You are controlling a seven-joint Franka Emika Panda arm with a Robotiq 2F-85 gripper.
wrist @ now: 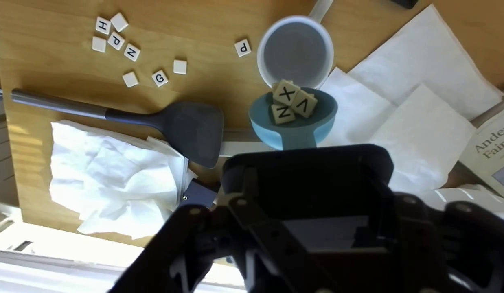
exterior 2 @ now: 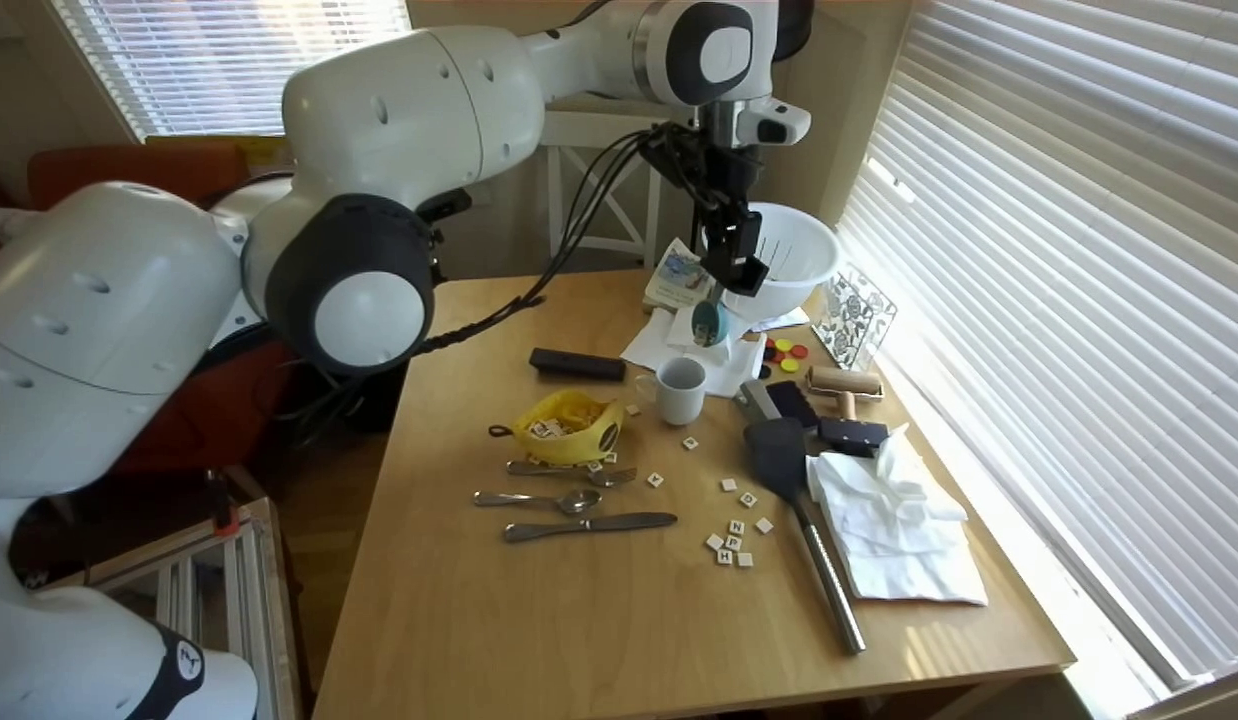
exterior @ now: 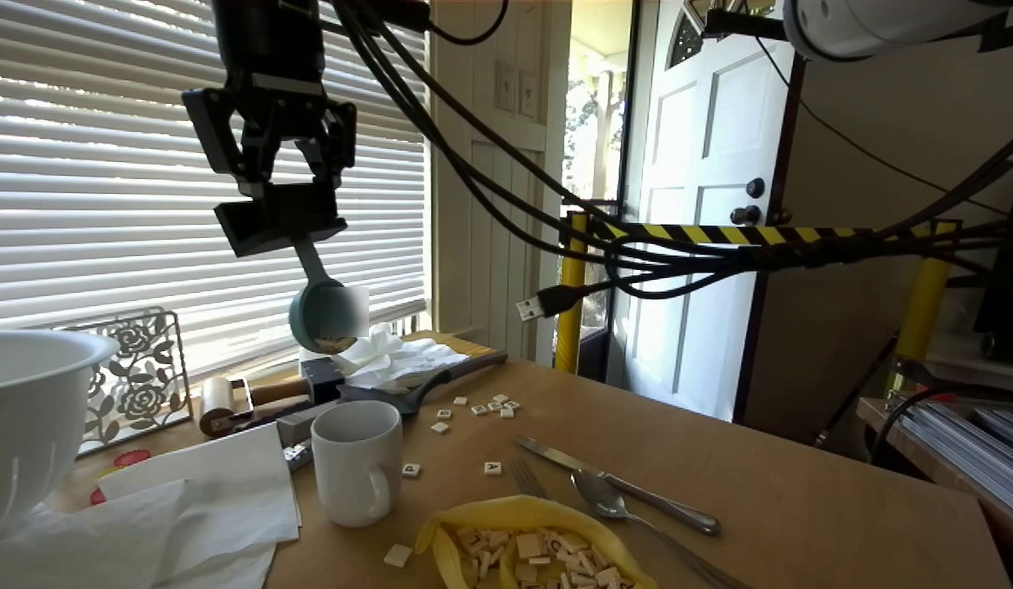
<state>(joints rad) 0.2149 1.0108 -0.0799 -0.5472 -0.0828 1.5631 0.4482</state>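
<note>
My gripper [exterior: 298, 192] is shut on a black block [exterior: 265, 222], which bears a teal scoop [exterior: 310, 315] hanging below it. In an exterior view the gripper [exterior 2: 731, 245] is over the table's far end. In the wrist view the scoop [wrist: 294, 136] holds several letter tiles [wrist: 286, 92], with X, V and N showing. The scoop overlaps the near rim of a white mug [wrist: 261, 57] there. The mug also stands upright in both exterior views [exterior: 343, 470] [exterior 2: 679, 392]. The block [wrist: 313, 175] hides the finger pads in the wrist view.
A yellow pouch [exterior 2: 566, 452] of tiles and cutlery [exterior 2: 589, 526] lie near the mug. Loose tiles [wrist: 130, 52], a dark spatula [wrist: 195, 128] and white napkins [wrist: 113, 175] lie alongside. A white colander [exterior 2: 794, 255] and a book [exterior 2: 674, 278] stand behind. A cable [exterior: 560, 298] hangs from the arm.
</note>
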